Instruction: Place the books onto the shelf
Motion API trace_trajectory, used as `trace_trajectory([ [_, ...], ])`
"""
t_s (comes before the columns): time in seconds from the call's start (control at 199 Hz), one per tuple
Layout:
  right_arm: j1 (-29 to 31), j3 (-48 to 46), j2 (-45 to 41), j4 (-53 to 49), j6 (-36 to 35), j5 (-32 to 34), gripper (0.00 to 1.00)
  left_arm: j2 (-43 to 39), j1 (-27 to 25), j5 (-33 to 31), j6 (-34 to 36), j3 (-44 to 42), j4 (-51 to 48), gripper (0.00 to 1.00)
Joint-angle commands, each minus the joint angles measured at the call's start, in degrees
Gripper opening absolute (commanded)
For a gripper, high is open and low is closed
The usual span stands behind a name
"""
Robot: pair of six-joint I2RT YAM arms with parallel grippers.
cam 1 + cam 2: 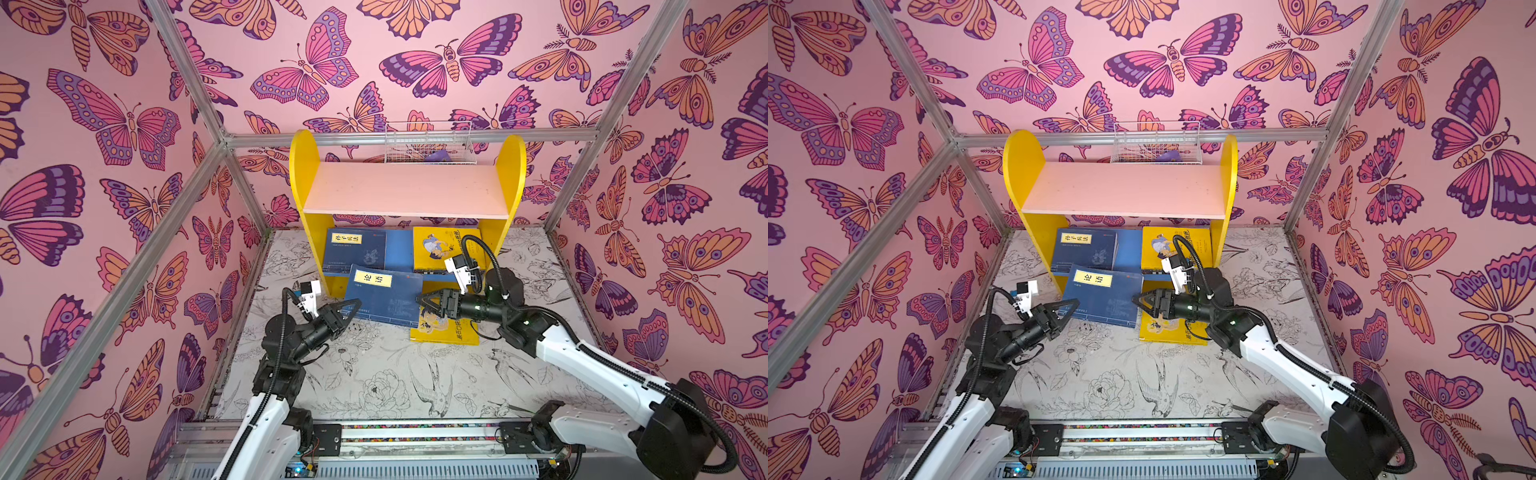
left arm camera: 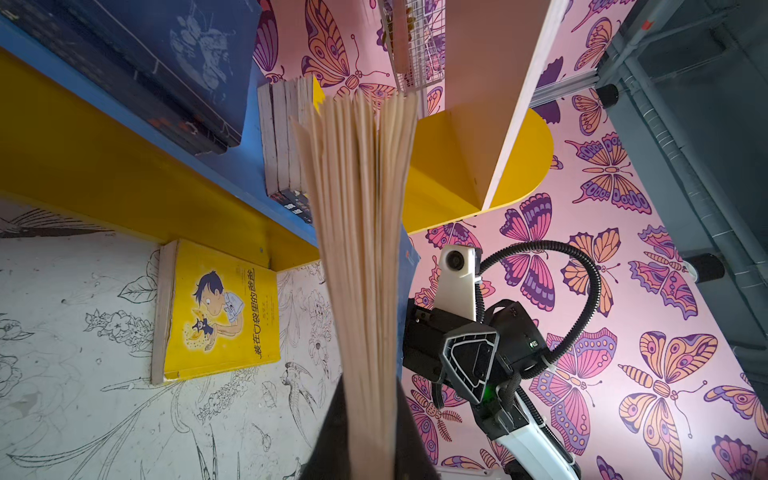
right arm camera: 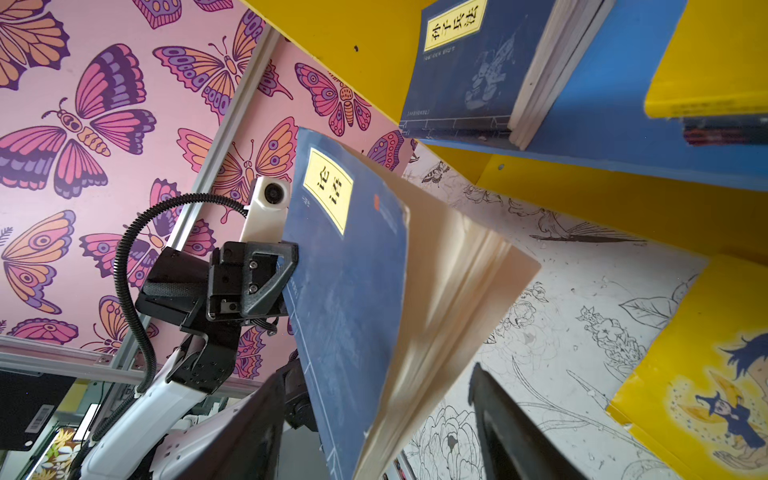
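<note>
In both top views, the thin navy-blue paperback with a yellow label [image 1: 386, 299] is held tilted at centre, in front of the yellow-sided shelf [image 1: 305, 174]. The left gripper [image 1: 352, 305] is clenched on its left edge.

In the left wrist view, its cream pages [image 2: 361, 249] fan out.

In the right wrist view, the jaws of the right gripper [image 3: 378, 386] stand apart around the page edge.

Navy book [image 2: 361, 249] pages blurred; floor yellow book [image 1: 449, 336] half covered by right tool [image 1: 426, 305]; wire basket [image 1: 428, 143] contents unclear
</note>
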Motion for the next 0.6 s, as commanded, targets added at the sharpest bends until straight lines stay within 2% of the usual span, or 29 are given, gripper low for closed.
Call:
trace_trajectory([
  [0.0,-0.2,2.2,2.3,4.3,0.7,-2.5,0.70,-1.2,0.3,1.2,-0.8,-0.7,3.8,0.00],
  [0.292,2.4,3.8,5.7,10.4,1.9,-5.9,0.68,-1.9,0.3,1.5,-1.0,-2.0,3.5,0.00],
  [0.484,5.7,6.7,6.6,17.2,4.1,-14.1,0.66,-0.8,0.3,0.8,-0.5,-2.8,3.0,0.00],
  [0.599,7.2,9.6,3.8,14.0,1.9,-15.8,0.65,0.2,0.3,0.6,0.4,-3.1,2.1,0.00],
])
